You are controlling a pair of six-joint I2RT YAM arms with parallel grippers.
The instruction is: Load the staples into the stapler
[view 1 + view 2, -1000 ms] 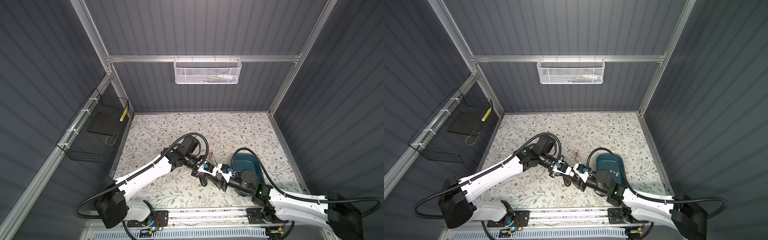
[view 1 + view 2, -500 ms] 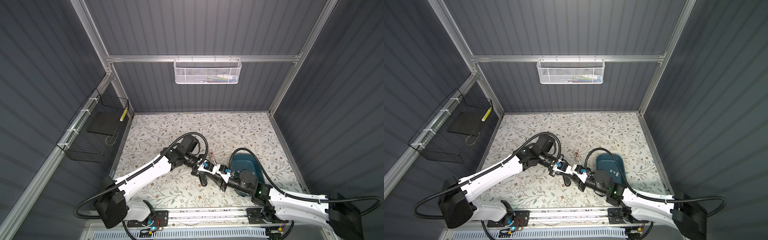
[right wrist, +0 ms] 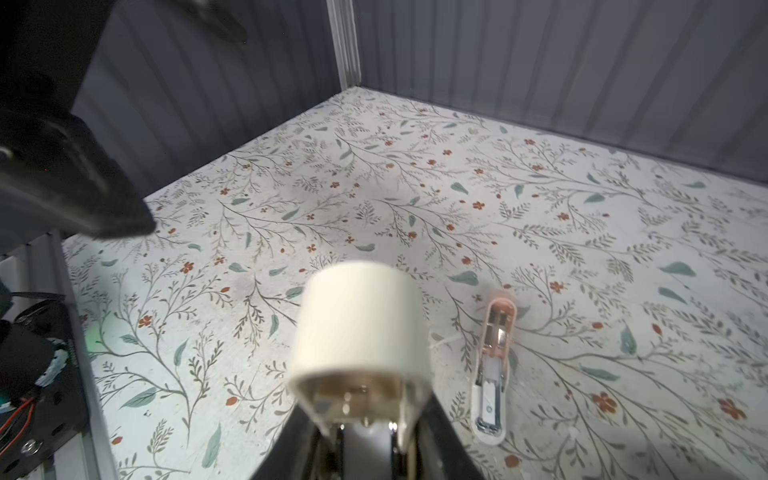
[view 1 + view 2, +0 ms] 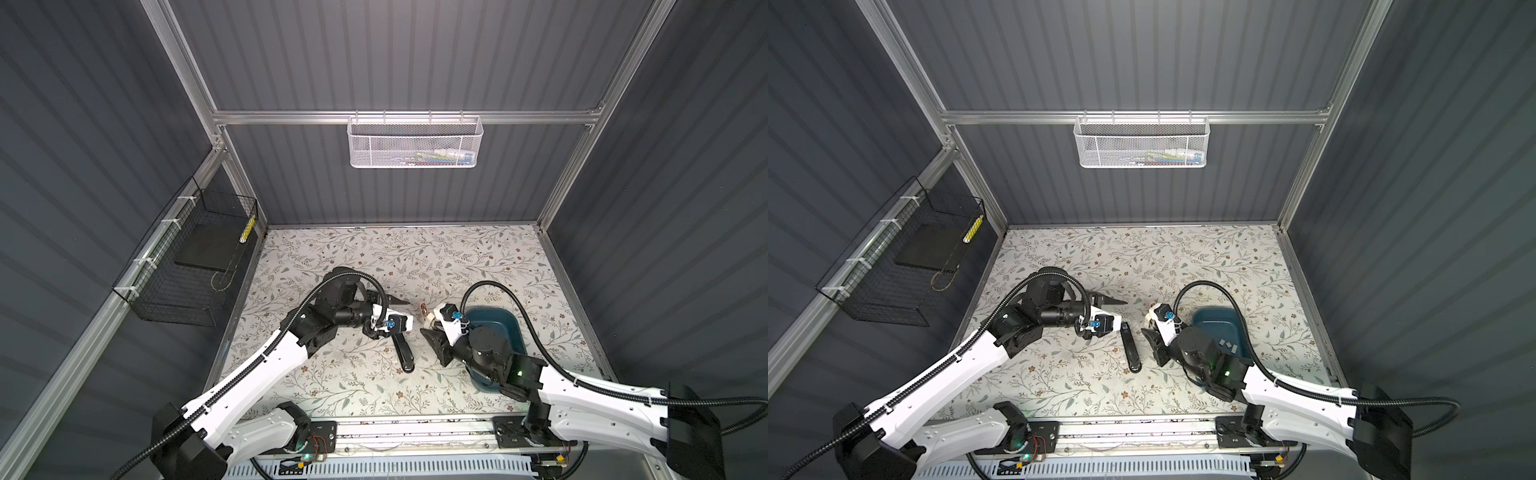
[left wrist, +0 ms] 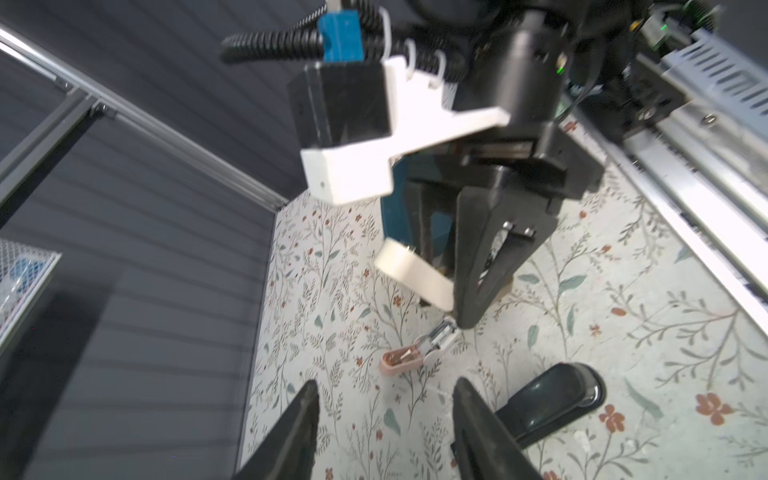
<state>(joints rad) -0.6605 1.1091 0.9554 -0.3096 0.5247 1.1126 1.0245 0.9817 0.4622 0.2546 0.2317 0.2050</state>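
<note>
A small white-and-pink stapler is opened up. Its base with the bare magazine lies on the floral mat. My right gripper is shut on the stapler's white top cover, holding it raised just beside the base. My left gripper faces it from the left, open with only mat between its fingers. Small grey staples lie in the teal tray under the right arm in a top view.
A black stapler lies on the mat beside the left gripper's fingers. A white mesh basket hangs on the back wall, a black wire basket on the left wall. The arms' rail runs along the front.
The left gripper's jaws have opened. The right gripper's jaws have closed in on the white cover, and the two grippers now stand a little further apart.
</note>
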